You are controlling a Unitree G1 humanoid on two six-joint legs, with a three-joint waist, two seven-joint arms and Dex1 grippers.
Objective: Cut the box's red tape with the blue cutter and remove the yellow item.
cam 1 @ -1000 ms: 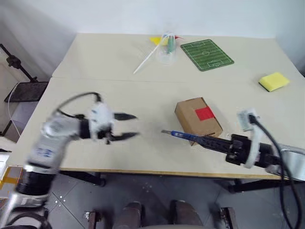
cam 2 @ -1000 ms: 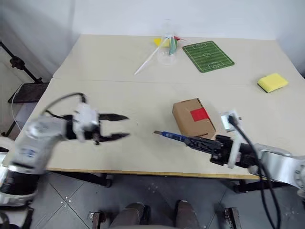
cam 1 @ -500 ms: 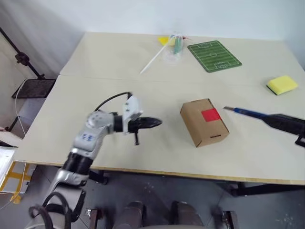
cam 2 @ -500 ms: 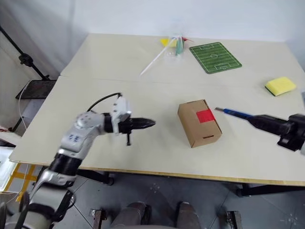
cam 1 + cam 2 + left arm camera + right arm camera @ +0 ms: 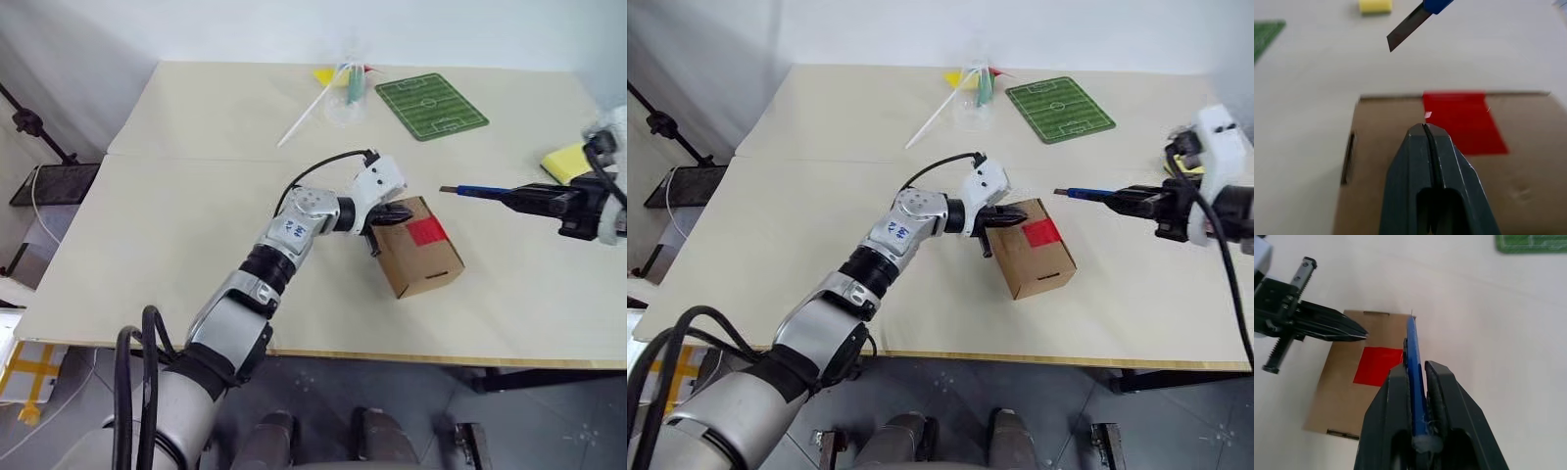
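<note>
The brown box (image 5: 423, 262) lies near the table's front middle, with the red tape (image 5: 425, 231) on its top face. My left gripper (image 5: 402, 213) is shut and empty. Its tips (image 5: 1423, 128) sit over the box top just beside the tape; whether they touch it I cannot tell. My right gripper (image 5: 1417, 367) is shut on the blue cutter (image 5: 475, 190), held above the table to the right of the box. The bare blade (image 5: 1408, 32) points toward the box's far edge. The yellow item is partly hidden.
A flat yellow sponge (image 5: 563, 162) lies at the right edge, behind my right hand. At the back are a green pitch mat (image 5: 431, 106), a long white stick (image 5: 304, 116) and a clear cup (image 5: 343, 98) holding small bits. A black stand (image 5: 34, 132) rises left of the table.
My left gripper has shut and swung right, onto the box top. My right gripper has carried the cutter from in front of the box up to its right side.
</note>
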